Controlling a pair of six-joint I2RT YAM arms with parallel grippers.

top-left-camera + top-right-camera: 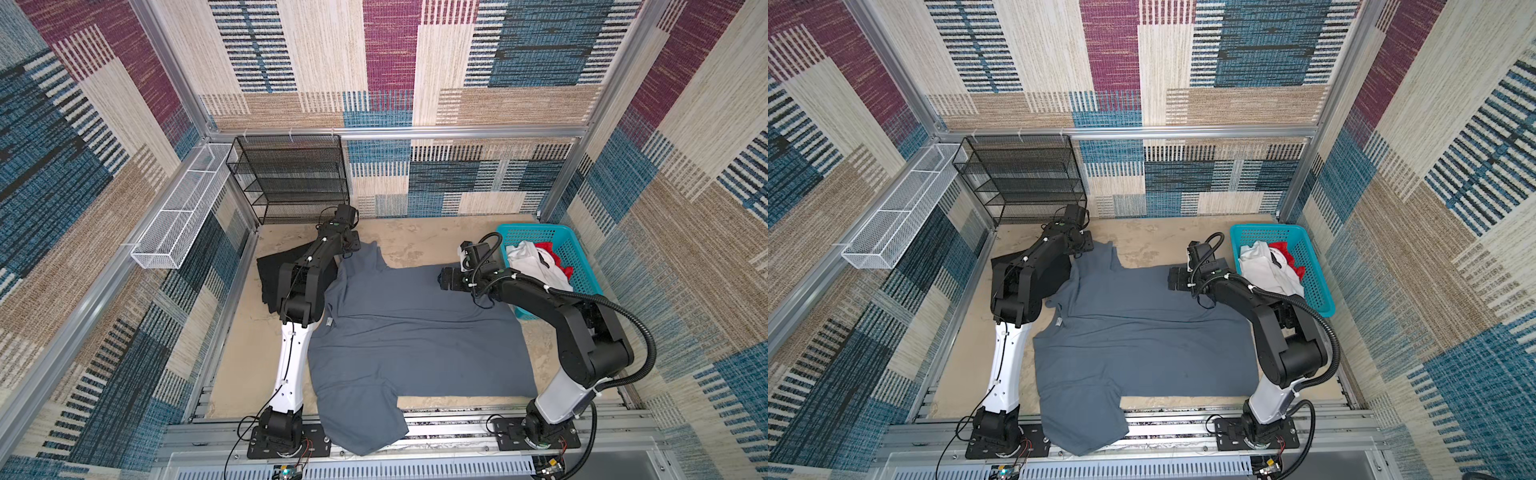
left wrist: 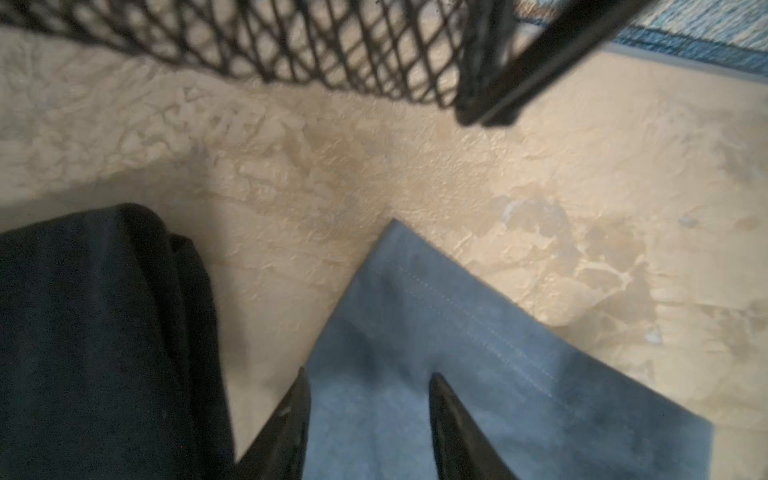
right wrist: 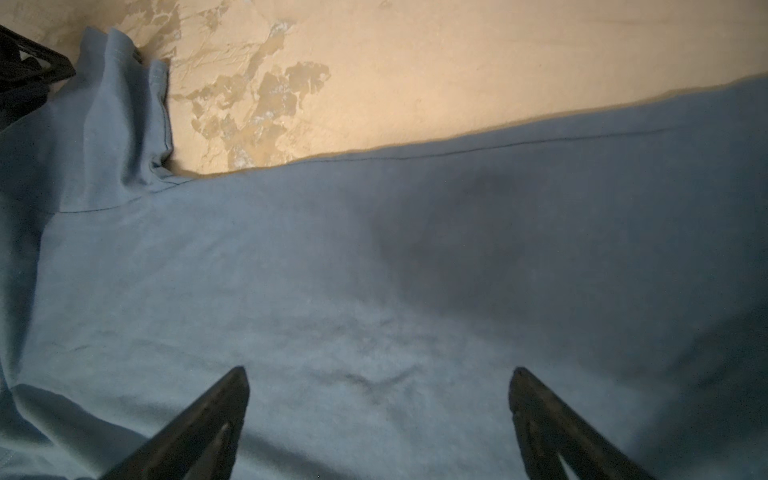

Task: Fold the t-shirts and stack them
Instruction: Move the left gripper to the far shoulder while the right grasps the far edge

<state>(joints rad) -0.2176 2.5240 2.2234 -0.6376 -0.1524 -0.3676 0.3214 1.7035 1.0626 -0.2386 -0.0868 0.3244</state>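
A large slate blue-grey t-shirt (image 1: pixel 415 332) (image 1: pixel 1142 340) lies spread flat on the tan table, with one sleeve hanging over the front edge. A folded black t-shirt (image 1: pixel 270 274) (image 2: pixel 104 332) lies at the left, partly under my left arm. My left gripper (image 1: pixel 353 245) (image 2: pixel 370 374) is at the blue shirt's far sleeve (image 2: pixel 457 332), jaws partly apart with the sleeve cloth between them. My right gripper (image 1: pixel 444 278) (image 3: pixel 379 370) stands wide open just over the blue shirt's far right part (image 3: pixel 374 270). A white t-shirt (image 1: pixel 528 257) and a red one (image 1: pixel 552 253) sit crumpled in the basket.
The turquoise mesh basket (image 1: pixel 528 227) stands at the right rear, close behind my right wrist. A black mesh rack (image 1: pixel 291 178) (image 2: pixel 291 41) stands at the back left, just beyond my left gripper. A white wire basket (image 1: pixel 183 208) hangs on the left wall.
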